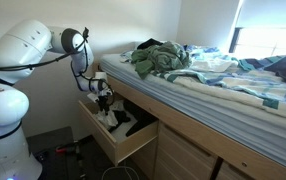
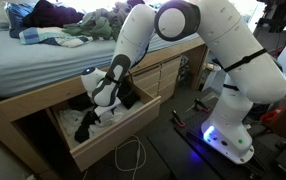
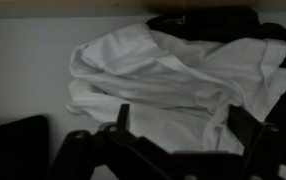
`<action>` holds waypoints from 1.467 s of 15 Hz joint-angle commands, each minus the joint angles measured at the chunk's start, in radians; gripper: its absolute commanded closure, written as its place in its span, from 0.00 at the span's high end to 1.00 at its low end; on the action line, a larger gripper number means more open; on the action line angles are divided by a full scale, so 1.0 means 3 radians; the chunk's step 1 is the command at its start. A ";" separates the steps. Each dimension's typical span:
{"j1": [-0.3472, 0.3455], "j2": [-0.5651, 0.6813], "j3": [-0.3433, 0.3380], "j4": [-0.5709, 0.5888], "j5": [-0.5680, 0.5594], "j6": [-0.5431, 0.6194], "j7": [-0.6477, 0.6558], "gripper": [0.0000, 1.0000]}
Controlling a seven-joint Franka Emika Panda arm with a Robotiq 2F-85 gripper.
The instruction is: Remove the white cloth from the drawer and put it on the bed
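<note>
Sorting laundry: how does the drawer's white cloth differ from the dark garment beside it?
The white cloth is pale; the dark garment is black. The white cloth fills the wrist view's middle; the dark garment sits along its upper right edge. Both lie crumpled in the drawer.

Pale wood drawer (image 2: 116, 140), white cloth (image 3: 158, 75), black garment (image 3: 268, 45), blue-checked bedding (image 1: 271, 98), green clothes (image 1: 155, 60)

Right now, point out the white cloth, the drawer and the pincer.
white cloth (image 3: 153, 75), wrist view, middle of the crumpled fabric.
drawer (image 2: 115, 137), in an exterior view, front panel.
pincer (image 3: 181, 120), wrist view, midway between its open fingertips.
</note>
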 commanded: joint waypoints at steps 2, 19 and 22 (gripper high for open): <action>-0.0002 0.0257 -0.0016 0.0283 0.0054 -0.0095 -0.0125 1.00; -0.0030 0.0005 0.0062 0.0135 0.0153 -0.0136 -0.0146 0.00; -0.0012 -0.0231 0.0092 0.0024 0.0151 -0.0264 -0.0133 0.01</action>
